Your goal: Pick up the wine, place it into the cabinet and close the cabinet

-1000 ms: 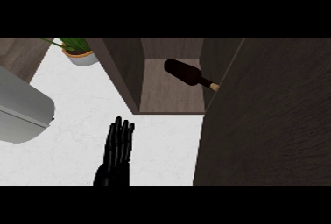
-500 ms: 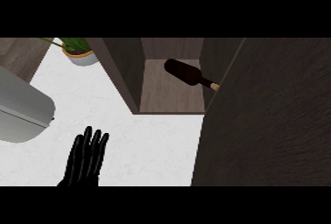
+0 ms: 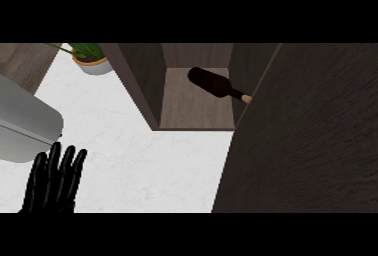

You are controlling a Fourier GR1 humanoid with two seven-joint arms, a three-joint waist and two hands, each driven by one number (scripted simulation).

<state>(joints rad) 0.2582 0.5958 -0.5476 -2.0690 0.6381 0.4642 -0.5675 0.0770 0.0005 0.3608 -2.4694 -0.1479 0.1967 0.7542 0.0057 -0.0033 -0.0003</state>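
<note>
A dark wine bottle [image 3: 214, 85] lies on its side inside the cabinet [image 3: 196, 107], its neck pointing right toward the door edge. The dark wooden cabinet door [image 3: 306, 135] fills the right side of the head view and hides part of the cabinet opening. My left hand [image 3: 53, 182] shows at the lower left over the white counter [image 3: 162, 165], fingers straight and pointing up, holding nothing. It is well apart from the cabinet and the bottle. My right hand does not show.
A potted green plant [image 3: 88, 59] stands at the back left of the counter. A large grey rounded appliance [image 3: 22, 127] sits at the left edge, just above my left hand.
My left hand has drawn back down and to the left, away from the cabinet. The bottle has not visibly moved, but the door has swung slightly.
</note>
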